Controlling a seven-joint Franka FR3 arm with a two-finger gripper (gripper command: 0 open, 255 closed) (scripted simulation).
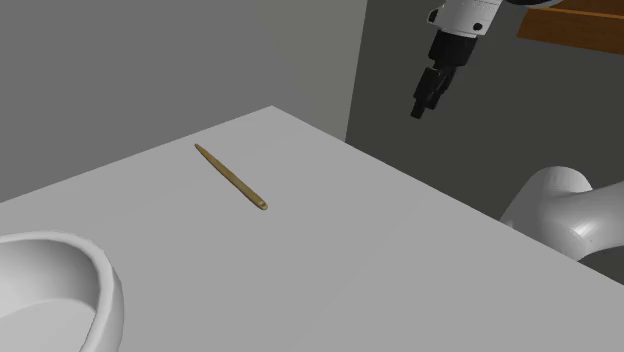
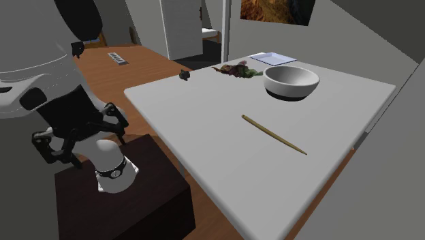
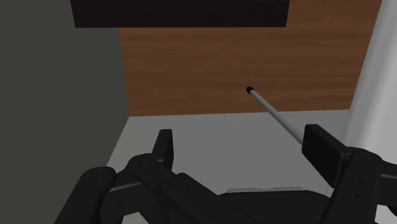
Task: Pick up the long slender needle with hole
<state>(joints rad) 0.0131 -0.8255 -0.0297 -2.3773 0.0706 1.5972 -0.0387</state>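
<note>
The needle (image 1: 232, 178) is a long thin tan stick that lies flat on the white table (image 1: 330, 250), toward its far side in the shoulder view. In the second exterior view the needle (image 2: 272, 134) rests in front of the bowl. My black gripper (image 1: 425, 100) hangs high in the air beyond the table's far edge, well away from the needle and to the shoulder view's right of it. In the wrist view the gripper (image 3: 245, 149) is open, its fingers (image 3: 164, 146) standing wide apart with nothing between them, over a wooden floor.
A white bowl (image 2: 291, 82) stands on the table, at the shoulder view's lower left (image 1: 100, 290). Behind it lie a flat white sheet (image 2: 272, 58), a dark leafy thing (image 2: 235, 70) and a small dark object (image 2: 184, 75). The dark stand (image 2: 129, 198) sits beside the table.
</note>
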